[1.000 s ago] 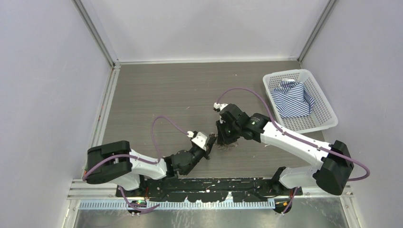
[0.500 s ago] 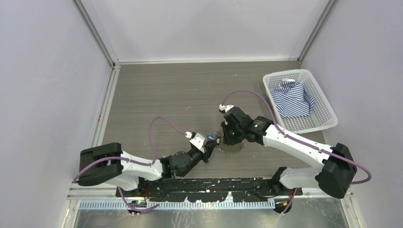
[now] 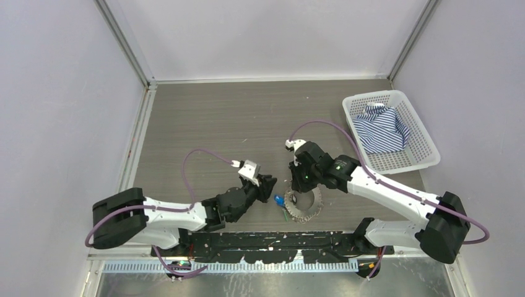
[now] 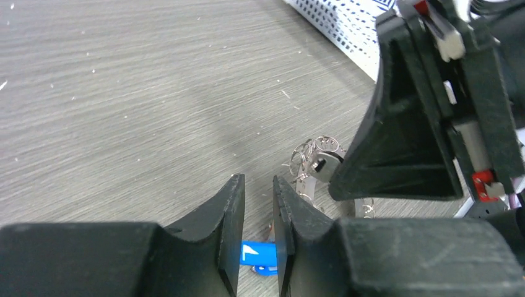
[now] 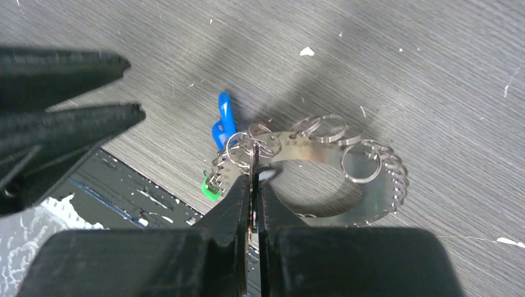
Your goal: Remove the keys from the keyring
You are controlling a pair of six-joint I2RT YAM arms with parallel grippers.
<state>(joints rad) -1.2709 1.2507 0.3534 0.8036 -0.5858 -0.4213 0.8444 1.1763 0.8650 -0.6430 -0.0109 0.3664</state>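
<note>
1. Shows a silvery-grey, jagged-rimmed metal keyring (image 3: 304,205) held above the grey wood-grain table (image 3: 204,124), near the front edge, between the 2 arms.
2. Finds the right gripper (image 5: 254,162) clamped tight on the keyring's left rim among small wire loops, holding it up off the table.
3. Catches the left gripper (image 4: 258,180) with jaws parted by only a narrow slot, gripping nothing, hovering low just left of the keyring.
4. Places a small blue-headed key (image 5: 221,122) above the table between left gripper and ring, touching or just beside the rim; cannot tell whether clear of its loop. Places a green-headed key (image 5: 210,186) at the rim next to the right gripper's tips.
5. Judges the left gripper nearer and free for the next pull: keys off to its right and slightly below, calling for a short reach, then a tug away from the held-up ring.
6. Leaves open table to the left and far side; crowds the front, with the black base rail (image 5: 133,198) close by. Sets the white plastic basket (image 3: 374,94) and its striped cloth (image 3: 381,130) well apart at right.
</note>
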